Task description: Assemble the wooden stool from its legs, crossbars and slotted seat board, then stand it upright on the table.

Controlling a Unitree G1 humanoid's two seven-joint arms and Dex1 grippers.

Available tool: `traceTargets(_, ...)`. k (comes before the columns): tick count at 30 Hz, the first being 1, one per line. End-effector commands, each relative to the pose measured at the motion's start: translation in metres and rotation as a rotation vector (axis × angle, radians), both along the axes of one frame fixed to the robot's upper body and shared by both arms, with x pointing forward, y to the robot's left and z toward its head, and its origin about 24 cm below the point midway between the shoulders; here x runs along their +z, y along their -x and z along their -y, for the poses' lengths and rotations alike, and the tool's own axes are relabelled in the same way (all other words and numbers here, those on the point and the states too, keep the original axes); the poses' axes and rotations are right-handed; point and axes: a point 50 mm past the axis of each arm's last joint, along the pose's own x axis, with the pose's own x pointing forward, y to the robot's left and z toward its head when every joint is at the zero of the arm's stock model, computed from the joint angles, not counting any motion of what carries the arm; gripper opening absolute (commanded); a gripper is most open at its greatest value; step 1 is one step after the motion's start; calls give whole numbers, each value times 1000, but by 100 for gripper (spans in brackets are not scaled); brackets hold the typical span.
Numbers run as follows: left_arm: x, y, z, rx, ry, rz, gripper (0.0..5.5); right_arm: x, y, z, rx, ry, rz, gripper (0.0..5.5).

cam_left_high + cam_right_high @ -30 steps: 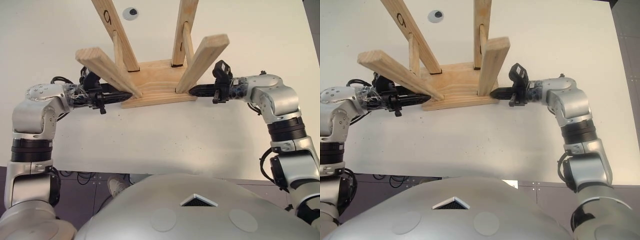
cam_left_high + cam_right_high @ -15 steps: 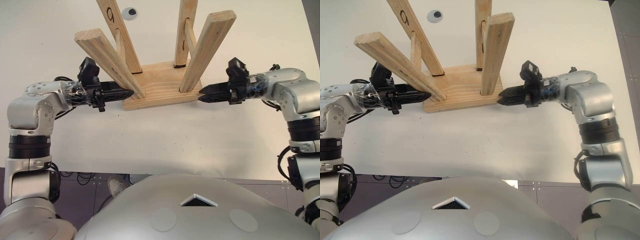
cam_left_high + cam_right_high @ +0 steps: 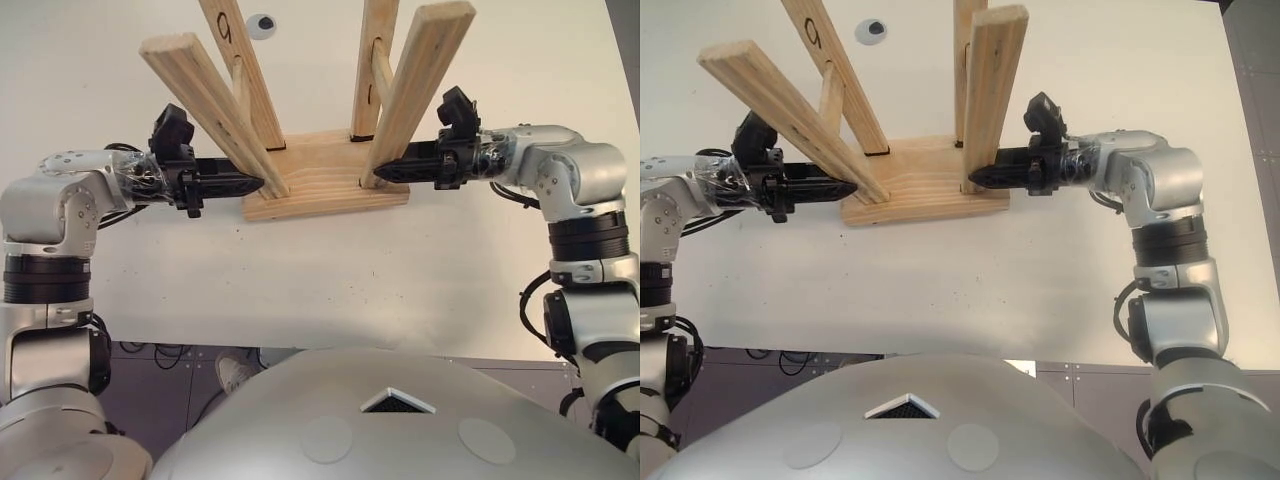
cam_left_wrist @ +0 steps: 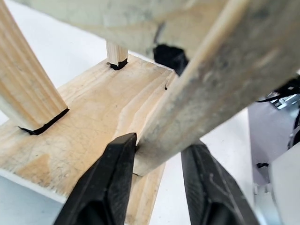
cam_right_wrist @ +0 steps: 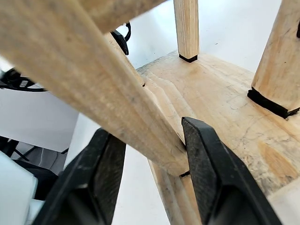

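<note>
right gripper rose onto the leg; wrist view shows fingers clamping it.

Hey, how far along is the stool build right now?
Done: the legs sit in the seat board, crossbars between them; the board is held above the table, legs pointing up. In hand: the left gripper clasps the near left leg at its base, the right gripper the near right leg. Left: flip it and stand it upright.
</note>
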Motion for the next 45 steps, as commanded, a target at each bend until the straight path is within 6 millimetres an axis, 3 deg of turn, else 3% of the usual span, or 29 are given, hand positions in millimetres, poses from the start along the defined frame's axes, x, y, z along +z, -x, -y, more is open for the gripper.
traceTargets(1,18,1,5,41,114,-149,138,9,8,-2,47,-76,-273,180)
traceTargets(6,34,0,13,99,143,-348,135,21,5,-3,25,-167,-523,152)
traceTargets(14,14,-13,26,228,45,-469,124,-2,-6,-3,-128,-199,-646,112)
traceTargets(15,13,-14,25,243,42,-470,160,-3,-7,-3,-133,-198,-645,147)
traceTargets(21,28,-21,10,311,89,-425,256,-6,0,8,-158,-193,-655,266)
traceTargets(23,43,-26,1,340,178,-366,256,0,0,17,-181,-239,-632,303)
traceTargets(28,67,-28,-32,462,306,-104,256,29,2,52,-265,-407,-492,307)
traceTargets(31,50,-18,-44,455,162,139,256,36,7,70,-338,-372,-273,307)
traceTargets(36,10,1,-62,255,-192,356,256,15,31,91,-357,-86,34,307)
traceTargets(40,4,14,-63,82,-213,385,256,13,49,94,-246,-6,137,307)
traceTargets(45,-1,29,-60,-103,-230,305,256,2,67,78,-88,77,167,307)
